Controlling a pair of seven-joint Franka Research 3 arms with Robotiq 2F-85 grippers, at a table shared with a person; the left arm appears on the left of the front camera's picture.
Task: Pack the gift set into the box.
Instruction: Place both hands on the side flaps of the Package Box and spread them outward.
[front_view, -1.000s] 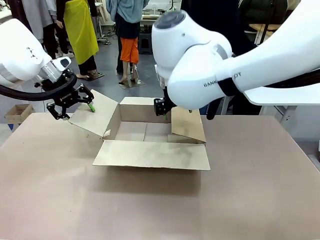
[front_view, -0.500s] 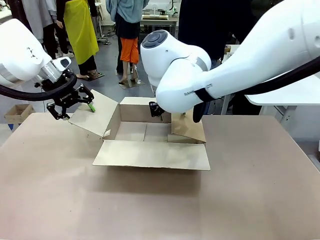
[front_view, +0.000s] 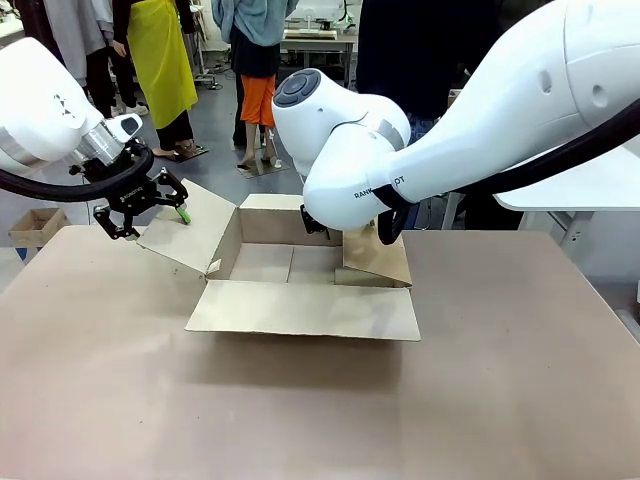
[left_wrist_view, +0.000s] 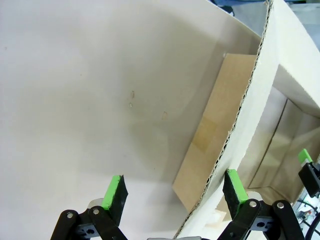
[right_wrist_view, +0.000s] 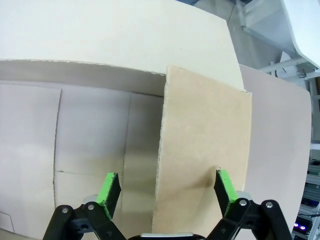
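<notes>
As it gapes upward, box runs left-right.

A wide table with a plain, matte brownish-beige top is seen in the front view. One brown corrugated cardboard box is set directly on it, toward the far middle, low and wide, opened upward. The near flap sticks out above the tabletop, pointing toward the camera. The left flap is raised and tilted outward. The right flap is tilted up over the box's right side. The far flap is folded outward. A centre seam is seen across the box's inner floor.
</notes>
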